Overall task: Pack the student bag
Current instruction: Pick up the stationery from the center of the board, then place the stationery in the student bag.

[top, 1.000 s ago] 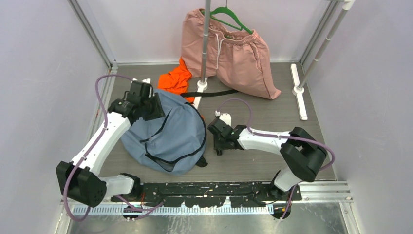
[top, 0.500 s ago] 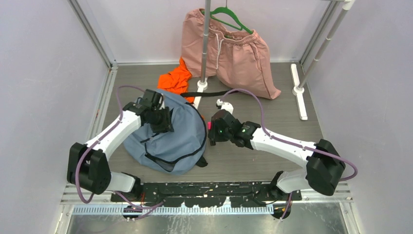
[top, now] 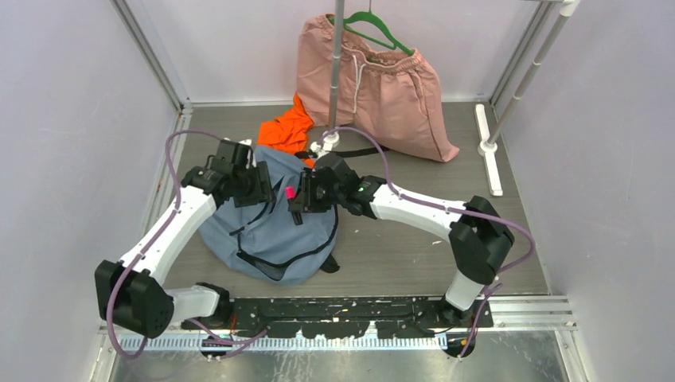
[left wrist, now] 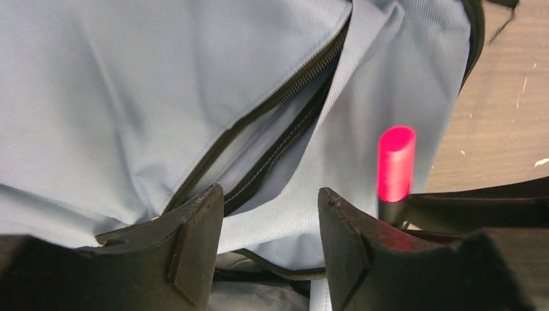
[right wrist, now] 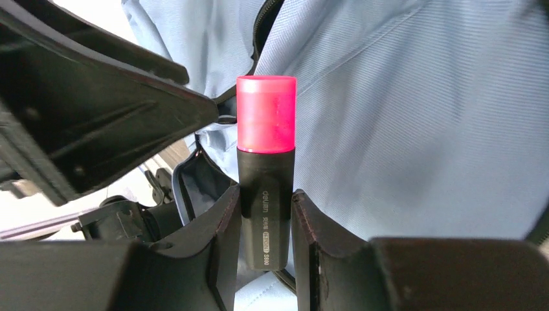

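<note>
The student bag (top: 271, 231), grey-blue with black zippers, lies on the table at the left. My left gripper (top: 267, 191) hovers over its upper part, jaws apart either side of a fold of bag fabric (left wrist: 129, 97) at the open zipper; dark lining shows below the left gripper (left wrist: 270, 207). My right gripper (top: 298, 203) is shut on a black highlighter with a pink cap (top: 290, 192), held upright over the bag right next to the left gripper. The highlighter (right wrist: 266, 168) sits between the right gripper's (right wrist: 265, 207) fingers, and it also shows in the left wrist view (left wrist: 395, 163).
Pink shorts (top: 382, 87) hang on a green hanger (top: 382, 28) from a rack pole (top: 336, 72) at the back. An orange cloth (top: 286, 131) lies behind the bag. A black strap (top: 350, 151) and white rack feet (top: 491, 151) lie on the table.
My right arm has swung left, carrying the highlighter from beside the bag to over its top. My left gripper has shifted slightly on the bag's upper part.
</note>
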`<state>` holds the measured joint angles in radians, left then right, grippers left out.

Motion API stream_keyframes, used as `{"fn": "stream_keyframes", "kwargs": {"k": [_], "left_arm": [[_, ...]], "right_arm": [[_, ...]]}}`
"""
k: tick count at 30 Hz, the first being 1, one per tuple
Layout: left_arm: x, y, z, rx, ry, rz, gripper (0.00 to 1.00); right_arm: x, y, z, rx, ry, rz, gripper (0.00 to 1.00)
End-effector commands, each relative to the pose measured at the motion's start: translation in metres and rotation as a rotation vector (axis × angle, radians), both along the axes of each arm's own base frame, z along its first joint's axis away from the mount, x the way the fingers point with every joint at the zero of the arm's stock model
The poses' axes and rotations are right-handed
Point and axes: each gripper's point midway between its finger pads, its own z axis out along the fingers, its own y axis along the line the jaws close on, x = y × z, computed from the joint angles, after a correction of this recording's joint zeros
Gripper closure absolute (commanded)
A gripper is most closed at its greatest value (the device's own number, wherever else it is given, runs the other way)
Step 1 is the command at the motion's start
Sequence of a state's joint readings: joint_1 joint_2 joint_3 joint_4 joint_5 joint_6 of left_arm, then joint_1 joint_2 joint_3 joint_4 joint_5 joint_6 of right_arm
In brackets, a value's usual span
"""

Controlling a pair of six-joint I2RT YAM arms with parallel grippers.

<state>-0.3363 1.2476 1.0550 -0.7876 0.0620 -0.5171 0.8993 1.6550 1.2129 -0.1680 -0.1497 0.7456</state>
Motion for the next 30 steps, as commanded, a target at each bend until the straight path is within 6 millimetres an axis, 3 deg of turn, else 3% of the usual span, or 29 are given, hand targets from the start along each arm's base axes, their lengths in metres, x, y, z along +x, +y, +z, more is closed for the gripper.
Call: {"fn": "stream_keyframes", "kwargs": {"k": [1, 11, 14, 16, 21, 23, 29, 30], "left_arm": [[0.011, 0.012, 0.004, 0.072, -0.022, -0.004, 0.42], [0.039, 0.028, -0.03, 0.208, -0.009, 0.046, 0.45], [0.045, 0.021, -0.034, 0.192, -0.018, 0.033, 0.45], [0.049, 0.018, -0.036, 0.198, -0.023, 0.025, 0.45], [0.056, 0.03, -0.043, 0.276, -0.016, 0.075, 0.5], [0.059, 0.038, -0.041, 0.316, -0.023, 0.1, 0.57], [0.064, 0.058, -0.017, 0.406, -0.056, 0.155, 0.97], [0.064, 0.06, -0.016, 0.408, -0.052, 0.158, 1.0]], "right_arm": [[0.002, 0.031, 0.042, 0.152, -0.02, 0.064, 0.99], [0.006, 0.014, 0.037, 0.135, -0.006, 0.022, 0.99], [0.006, 0.012, 0.034, 0.134, 0.003, 0.014, 0.99], [0.008, 0.014, 0.033, 0.14, 0.009, 0.009, 0.99], [0.011, 0.028, 0.031, 0.171, 0.052, 0.019, 0.99], [0.012, 0.034, 0.029, 0.175, 0.07, 0.027, 0.99], [0.013, 0.043, 0.021, 0.166, 0.097, 0.052, 0.99], [0.014, 0.044, 0.021, 0.161, 0.097, 0.057, 0.99]]}}
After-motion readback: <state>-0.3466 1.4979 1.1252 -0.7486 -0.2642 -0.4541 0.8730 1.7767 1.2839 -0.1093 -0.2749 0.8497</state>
